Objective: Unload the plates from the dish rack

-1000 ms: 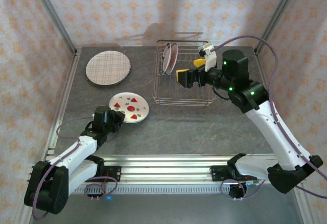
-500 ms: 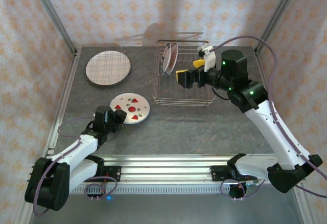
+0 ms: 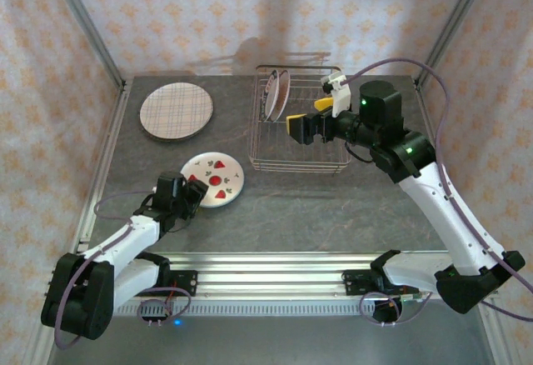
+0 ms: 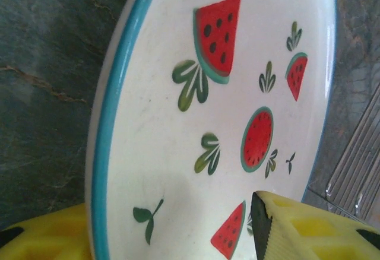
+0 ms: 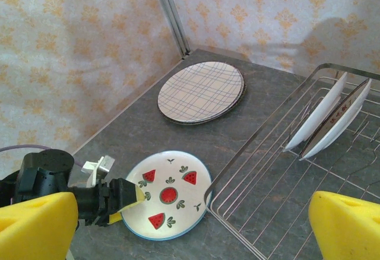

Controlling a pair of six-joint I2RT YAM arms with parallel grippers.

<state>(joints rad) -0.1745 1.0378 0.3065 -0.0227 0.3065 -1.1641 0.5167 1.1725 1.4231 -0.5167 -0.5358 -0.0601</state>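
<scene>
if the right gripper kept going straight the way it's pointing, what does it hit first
Probably the checked plates or the wall behind them, as the right gripper aims high over the silver wire dish rack; depth is unclear, and the round white watermelon-print plate lies below its path.

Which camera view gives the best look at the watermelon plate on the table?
The right wrist view: the whole watermelon plate lies flat there, with its rim and pattern clear. The top external view shows it whole but small. The left wrist view is very close to it and cuts off its edges.
</scene>
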